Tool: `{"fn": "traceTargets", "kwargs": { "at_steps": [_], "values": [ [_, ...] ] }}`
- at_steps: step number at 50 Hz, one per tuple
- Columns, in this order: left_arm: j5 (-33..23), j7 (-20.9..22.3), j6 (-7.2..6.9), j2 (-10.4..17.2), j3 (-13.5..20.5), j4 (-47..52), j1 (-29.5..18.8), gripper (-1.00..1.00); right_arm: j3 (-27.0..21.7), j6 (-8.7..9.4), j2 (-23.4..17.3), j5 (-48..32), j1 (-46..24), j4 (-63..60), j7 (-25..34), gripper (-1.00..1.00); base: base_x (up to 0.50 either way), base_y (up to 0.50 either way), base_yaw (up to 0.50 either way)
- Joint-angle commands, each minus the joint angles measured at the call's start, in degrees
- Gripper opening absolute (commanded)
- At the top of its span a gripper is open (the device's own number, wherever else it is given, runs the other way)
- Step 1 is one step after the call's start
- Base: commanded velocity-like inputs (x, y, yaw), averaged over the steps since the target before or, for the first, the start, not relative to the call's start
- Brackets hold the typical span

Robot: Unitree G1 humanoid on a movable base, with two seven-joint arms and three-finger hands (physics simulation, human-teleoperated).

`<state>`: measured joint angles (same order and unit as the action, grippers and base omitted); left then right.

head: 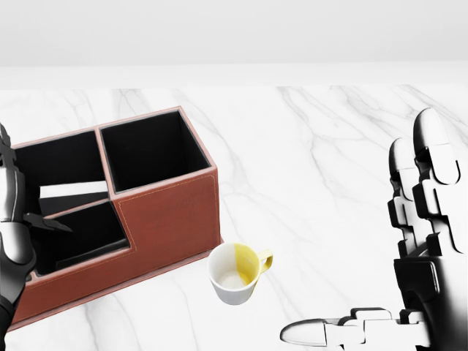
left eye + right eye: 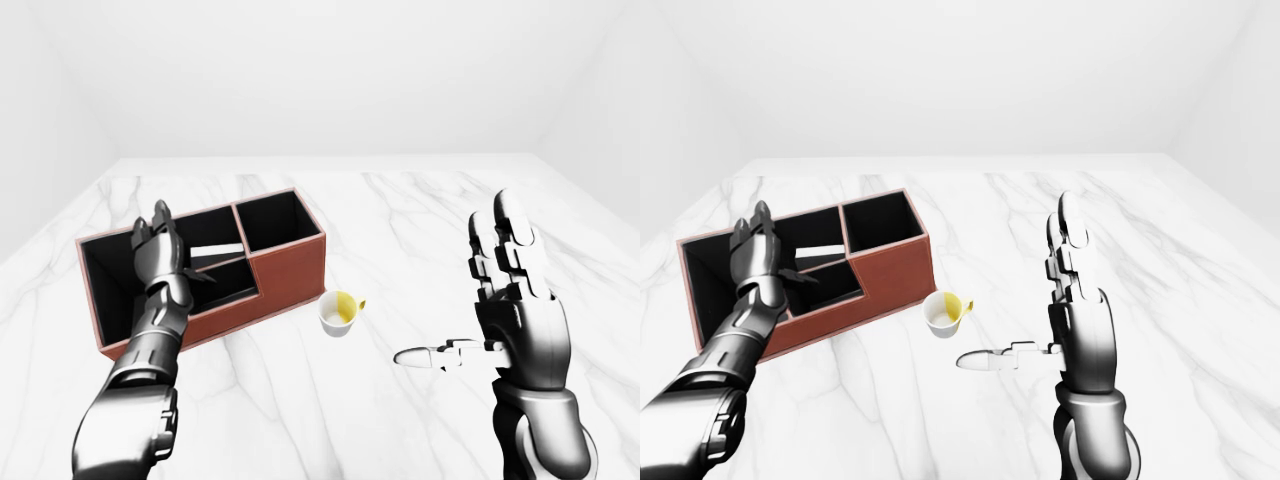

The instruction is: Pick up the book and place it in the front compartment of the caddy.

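Book point(image 1: 73, 191) lying inside the caddy point(image 1: 170, 219), pale, long axis running left to right, seemingly resting against the low divider of a left-hand compartment; hard to tell whether fully settled. Left hand point(image 2: 158, 252) just beside it on its left, open, gripping nothing. Right hand point(image 2: 510, 290) well apart on the right, fingers splayed, empty. Mug point(image 1: 235, 273) near the caddy's right corner.

The scene is lit brightly and evenly, with only faint shadows cast. The renders are sharp throughout; no glare or blur is seen.
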<state>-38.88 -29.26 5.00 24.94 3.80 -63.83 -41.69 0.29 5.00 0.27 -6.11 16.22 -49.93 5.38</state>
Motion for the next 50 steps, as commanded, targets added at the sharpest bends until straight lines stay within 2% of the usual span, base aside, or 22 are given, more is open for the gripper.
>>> {"fn": "traceTargets", "kwargs": {
  "at_steps": [1,7,12,13,14,15,17,18,19,22,23,24,28,29,30,39,40,43,47,48,49,50],
  "values": [
    [-0.6,-0.7,0.00,0.5,0.4,-0.3,0.4,1.00,-0.1,0.00,0.0,0.1,-0.1,0.0,0.0,0.98,0.00,0.00,0.00],
    [0.4,0.9,0.00,1.1,1.8,5.7,2.1,1.00,0.0,0.00,0.0,0.1,0.0,0.0,-0.1,0.98,0.00,0.00,0.00],
    [3.3,9.0,0.00,0.8,6.0,27.7,9.9,1.00,0.1,0.00,0.0,0.0,0.0,0.0,-0.2,0.98,0.00,0.00,0.00],
    [3.3,9.4,0.00,0.7,6.2,28.4,10.2,1.00,0.1,0.00,0.0,0.0,0.0,0.0,-0.2,0.98,0.00,0.00,0.00],
    [5.8,14.8,0.00,0.3,9.0,42.4,14.7,1.00,0.0,0.00,0.0,0.1,0.1,-0.1,-0.1,0.98,0.00,0.00,0.00],
    [7.0,17.4,-0.41,-0.3,10.1,47.5,16.2,1.00,0.0,0.00,0.0,0.2,0.1,-0.2,-0.1,0.98,0.00,0.00,0.00],
    [9.9,22.7,-3.35,-1.3,12.5,58.2,19.6,1.00,-0.1,0.00,0.0,0.3,0.2,-0.6,0.0,0.98,0.00,0.00,0.00],
    [15.9,30.3,-8.19,-2.8,14.9,69.6,22.9,1.00,-0.1,0.00,0.0,0.2,0.2,-0.9,0.0,0.98,0.00,0.00,0.00],
    [18.2,33.4,-10.00,-3.5,16.1,75.5,24.6,1.00,0.0,0.00,0.0,0.1,0.3,-1.2,0.0,0.98,0.00,0.00,0.00],
    [25.6,40.4,-10.00,-4.8,21.7,92.9,28.3,1.00,0.3,0.00,0.0,-0.1,0.6,-2.4,0.0,0.98,0.00,0.00,0.00],
    [25.9,40.4,-10.00,-4.7,21.9,93.4,28.4,1.00,0.3,0.00,0.0,-0.1,0.6,-2.4,0.0,0.98,0.00,0.00,0.00],
    [29.7,42.3,-10.00,-4.7,25.0,99.6,29.2,1.00,0.5,0.00,0.0,-0.2,0.7,-2.8,0.0,0.99,0.00,0.00,0.00],
    [39.8,44.5,-10.00,-4.1,32.4,110.5,31.2,1.00,0.6,0.00,0.0,-0.3,0.9,-3.5,0.0,0.98,0.00,0.00,0.00],
    [40.1,44.3,-10.00,-3.9,32.5,110.6,31.4,1.00,0.6,0.00,0.0,-0.3,0.9,-3.5,0.0,0.98,0.00,0.00,0.00],
    [44.6,45.3,-10.00,-4.3,36.8,114.6,32.8,1.00,0.7,0.00,0.0,-0.3,0.9,-3.8,0.0,0.98,0.00,0.00,0.00],
    [70.3,45.1,-10.00,-6.3,55.5,123.7,43.3,1.00,2.3,0.00,-0.4,-1.5,1.7,-6.6,-0.4,0.98,0.00,0.00,0.00],
    [77.7,45.2,-10.00,-6.9,60.0,123.8,47.7,1.00,2.8,0.00,-0.4,-1.8,2.0,-7.4,-0.5,0.98,0.00,0.00,0.00],
    [88.1,45.0,-10.00,-8.2,65.2,123.8,56.2,1.00,3.9,0.00,-0.7,-2.5,2.5,-8.9,-0.8,0.98,0.00,0.00,0.00],
    [111.9,44.7,-10.00,-9.0,79.3,123.8,66.5,1.00,6.1,0.00,-0.9,-4.2,3.8,-10.1,-1.1,0.98,0.00,0.00,0.00],
    [120.9,47.2,-10.00,-11.3,85.2,123.8,69.2,1.00,7.2,0.00,-0.7,-5.4,5.0,-10.1,-0.9,0.98,0.00,0.00,0.00],
    [122.2,47.6,-10.00,-11.6,86.2,123.8,69.0,1.00,7.3,0.00,-0.3,-5.8,5.2,-10.1,-0.5,0.98,0.00,0.00,0.00],
    [131.2,50.4,-10.00,-14.8,86.2,123.8,71.8,1.00,8.6,0.00,0.4,-7.3,6.8,-10.1,0.0,0.98,0.00,0.00,0.00]
  ]
}}
